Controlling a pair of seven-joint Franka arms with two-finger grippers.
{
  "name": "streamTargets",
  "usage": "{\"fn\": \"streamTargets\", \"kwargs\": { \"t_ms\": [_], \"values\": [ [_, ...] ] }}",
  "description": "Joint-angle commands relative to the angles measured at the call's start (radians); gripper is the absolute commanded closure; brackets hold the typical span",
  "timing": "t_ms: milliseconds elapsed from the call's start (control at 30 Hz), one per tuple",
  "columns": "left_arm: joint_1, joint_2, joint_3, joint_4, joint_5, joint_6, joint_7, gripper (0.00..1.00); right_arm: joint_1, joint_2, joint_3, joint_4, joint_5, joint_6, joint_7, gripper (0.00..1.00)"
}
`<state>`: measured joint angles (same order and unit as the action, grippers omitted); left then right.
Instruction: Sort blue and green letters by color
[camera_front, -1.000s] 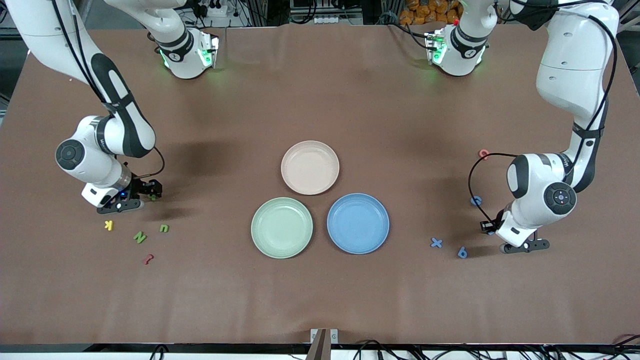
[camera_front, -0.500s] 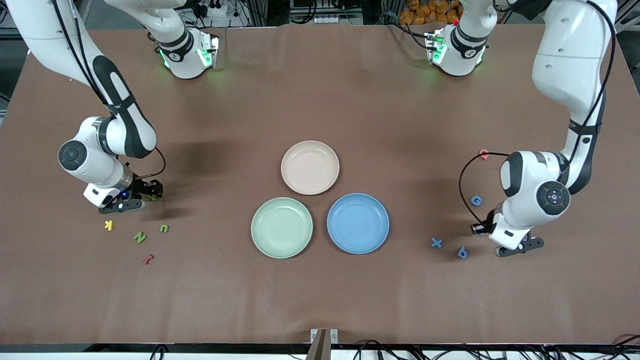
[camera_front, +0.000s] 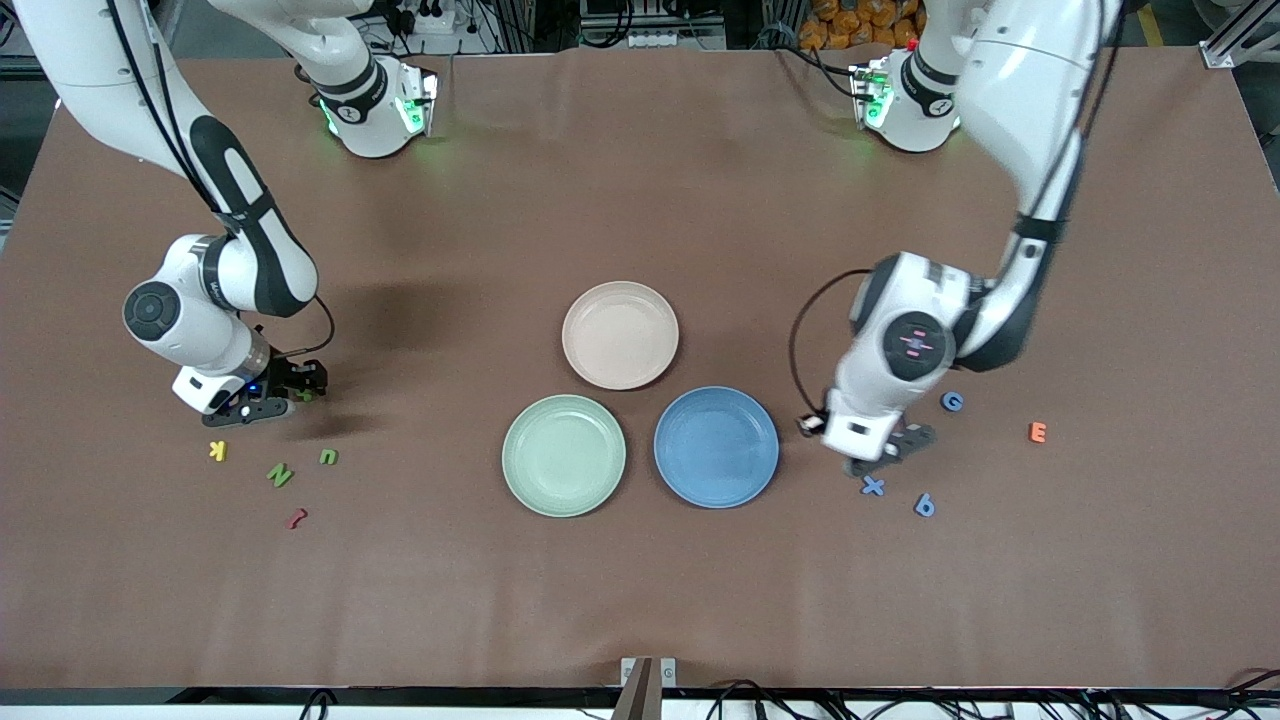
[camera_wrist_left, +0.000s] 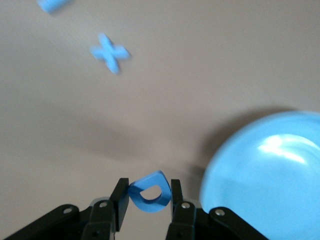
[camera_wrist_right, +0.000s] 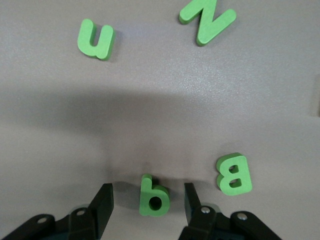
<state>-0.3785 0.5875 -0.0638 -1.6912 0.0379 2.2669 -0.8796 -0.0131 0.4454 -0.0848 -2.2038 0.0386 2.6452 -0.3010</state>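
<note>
My left gripper (camera_front: 888, 447) is shut on the light blue D (camera_wrist_left: 149, 193) and holds it well above the table, beside the blue plate (camera_front: 716, 446), whose rim also shows in the left wrist view (camera_wrist_left: 225, 170). Blue G (camera_front: 952, 401), X (camera_front: 873, 486) and b (camera_front: 925, 505) lie on the table around it. My right gripper (camera_front: 298, 392) is low and open, its fingers astride the green p (camera_wrist_right: 152, 196). Green B (camera_wrist_right: 232, 173) lies beside the p. Green u (camera_front: 328, 456) and N (camera_front: 280, 474) lie nearer the front camera. The green plate (camera_front: 564, 455) holds nothing.
A pink plate (camera_front: 620, 334) stands farther from the front camera than the two colored plates. An orange E (camera_front: 1037, 432) lies toward the left arm's end. A yellow K (camera_front: 217, 450) and a dark red piece (camera_front: 296, 518) lie near the green letters.
My left arm has swung toward the blue plate with the D in its gripper, uncovering the orange E. My right gripper has barely moved.
</note>
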Motion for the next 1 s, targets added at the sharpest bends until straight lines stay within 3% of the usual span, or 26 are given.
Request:
{"fn": "streamTargets", "kwargs": {
  "t_ms": [0,467,667,733,767,900,967],
  "values": [
    [-0.097,0.061,0.01,0.094,0.007,-0.013,-0.137,0.92,-0.004,0.001,0.002,-0.007,0.023,0.015,-0.004,0.37],
    [-0.151,0.184,0.012,0.255,0.01,0.0,-0.413,0.92,-0.005,0.007,0.002,-0.007,0.023,0.021,-0.004,0.46],
    [-0.149,0.186,0.012,0.259,0.01,0.026,-0.437,0.86,-0.005,0.012,0.002,-0.007,0.023,0.021,-0.004,0.5],
    [-0.149,0.186,0.012,0.259,0.01,0.04,-0.446,0.76,-0.005,0.012,0.002,-0.007,0.023,0.021,-0.004,0.51],
    [-0.149,0.186,0.012,0.259,0.011,0.045,-0.447,0.65,-0.005,0.012,0.002,-0.005,0.023,0.021,-0.004,0.53],
    [-0.148,0.186,0.013,0.259,0.013,0.049,-0.441,0.0,-0.005,0.013,0.002,-0.005,0.023,0.021,-0.01,0.61],
    [-0.148,0.184,0.015,0.257,0.017,0.049,-0.427,0.0,-0.004,0.015,0.002,-0.004,0.023,0.021,-0.013,0.69]
  ]
}}
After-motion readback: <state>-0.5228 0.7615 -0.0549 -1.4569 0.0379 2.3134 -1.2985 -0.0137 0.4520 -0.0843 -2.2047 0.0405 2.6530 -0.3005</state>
